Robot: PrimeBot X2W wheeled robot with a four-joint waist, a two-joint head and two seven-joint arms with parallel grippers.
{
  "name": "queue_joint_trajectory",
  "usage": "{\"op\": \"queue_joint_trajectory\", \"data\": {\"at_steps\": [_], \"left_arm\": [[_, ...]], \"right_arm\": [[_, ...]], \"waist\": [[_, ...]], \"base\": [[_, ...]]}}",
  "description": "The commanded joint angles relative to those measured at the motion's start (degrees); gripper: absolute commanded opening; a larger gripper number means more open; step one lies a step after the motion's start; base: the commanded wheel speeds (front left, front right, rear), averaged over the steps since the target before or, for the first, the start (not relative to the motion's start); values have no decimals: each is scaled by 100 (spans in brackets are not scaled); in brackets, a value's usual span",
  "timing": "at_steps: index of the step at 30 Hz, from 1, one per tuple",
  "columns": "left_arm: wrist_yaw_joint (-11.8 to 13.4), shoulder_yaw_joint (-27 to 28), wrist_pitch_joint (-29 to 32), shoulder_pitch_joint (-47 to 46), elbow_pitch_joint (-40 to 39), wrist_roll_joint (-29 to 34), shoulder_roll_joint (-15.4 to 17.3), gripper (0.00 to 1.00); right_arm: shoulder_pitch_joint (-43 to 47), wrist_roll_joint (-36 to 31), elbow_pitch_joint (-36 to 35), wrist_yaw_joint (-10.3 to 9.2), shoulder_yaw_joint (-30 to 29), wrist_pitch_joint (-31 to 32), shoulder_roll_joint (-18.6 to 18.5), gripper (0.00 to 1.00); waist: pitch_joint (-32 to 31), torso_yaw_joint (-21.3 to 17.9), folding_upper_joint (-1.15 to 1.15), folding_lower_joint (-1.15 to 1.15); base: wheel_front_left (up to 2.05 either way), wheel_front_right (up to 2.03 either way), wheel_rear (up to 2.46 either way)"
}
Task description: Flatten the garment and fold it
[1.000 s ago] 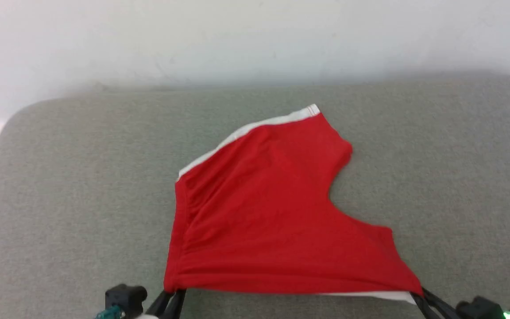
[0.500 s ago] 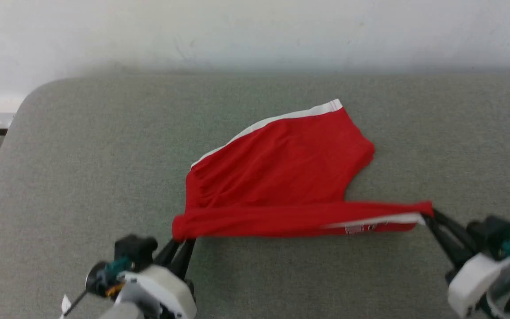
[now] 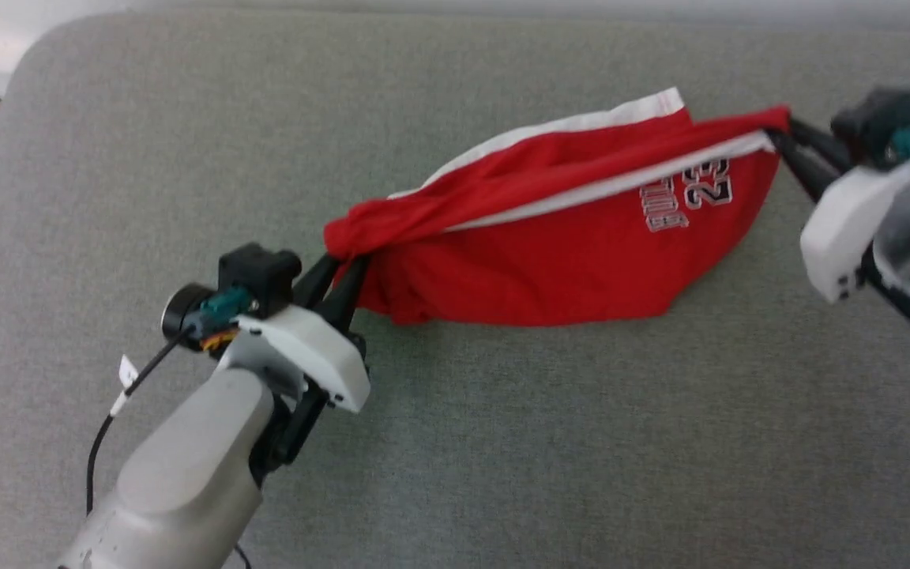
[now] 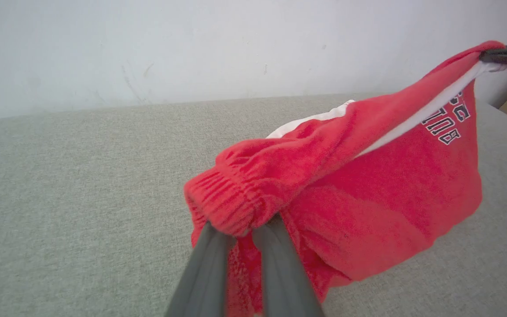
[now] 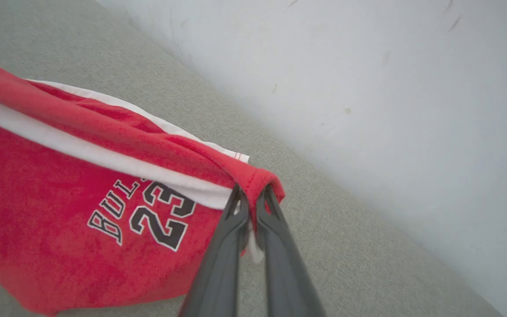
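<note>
Here the left pincer [image 3: 342, 267] and the right pincer [image 3: 780, 141] each clamp shut on one end of the red garment [image 3: 565, 261], which is stretched between them and sags over the grey bench [image 3: 502, 442].

Red shorts, the garment [image 3: 565, 261], strung out between my two grippers over the grey cushion [image 3: 502, 474]. My left gripper [image 3: 342, 269] pinches a bunched, gathered red end. My right gripper [image 3: 780, 142] nips the far corner, where red meets a white band. The top edge is pulled into a taut ridge with a white stripe just under it. Below, the cloth sags in a loose belly. The "BULLS 23" print sits near my right end, sideways from my head. A white-trimmed edge peeks out behind.
</note>
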Motion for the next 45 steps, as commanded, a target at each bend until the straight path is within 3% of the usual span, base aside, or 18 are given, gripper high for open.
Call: {"op": "queue_joint_trajectory", "data": {"at_steps": [1, 6, 12, 13, 14, 15, 20, 23, 28, 33, 37, 45], "left_arm": [[-52, -15, 34, -201, 104, 43, -63, 0], [-173, -80, 102, -578, 425, 73, -210, 0], [-249, -127, -53, -793, 682, 153, -329, 0], [-245, -133, -88, -799, 702, 163, -360, 4], [-243, -136, -125, -795, 713, 173, -382, 42], [-228, -131, -169, -784, 711, 197, -386, 100], [11, 86, -374, -533, 401, 333, -318, 100], [253, 336, -413, -256, -4, 466, -245, 100], [580, 840, -420, 287, -896, 882, -246, 100], [692, 1219, -421, 641, -1365, 1273, -401, 100], [642, 1436, -422, 718, -1437, 1497, -614, 100], [371, 1762, -422, 638, -1177, 1835, -1002, 100]], "right_arm": [[-346, 52, 293, -13, 119, 45, 79, 0], [-1474, -44, 1470, -13, 668, 128, 439, 0], [-2104, -60, 2598, -13, 1419, 59, 773, 0], [-2139, 32, 2697, -13, 1523, 24, 794, 10], [-2175, 143, 2771, -13, 1601, -25, 791, 40], [-2221, 217, 2811, -13, 1699, -91, 757, 100], [-2481, 687, 2659, -13, 2124, -273, 426, 100], [-2635, 1145, 2261, -13, 2401, -14, 114, 100], [-2812, 2499, 1211, -13, 2882, 1453, -605, 100], [-3013, 3220, 649, -13, 3230, 2703, -1233, 100], [-2898, 3580, 824, -13, 3296, 3152, -1233, 100], [-2220, 3898, 1837, -13, 3259, 3075, -631, 100]], "waist": [[567, 264, 0, -2], [960, 325, 0, -2], [1166, 411, 0, -2], [1150, 423, 0, -2], [1119, 429, 0, -2], [1077, 423, 0, -2], [768, 338, 0, -2], [577, 309, 0, -2], [387, 391, 0, -2], [434, 559, 0, -2], [565, 715, 0, -2], [741, 909, 0, -2]], "base": [[0, 0, 0], [0, 0, 0], [0, 0, 0], [0, 0, 0], [0, 0, 0], [0, 0, 0], [0, 0, 0], [0, 0, 0], [0, 0, 0], [0, 0, 0], [0, 0, 0], [0, 0, 0]]}}
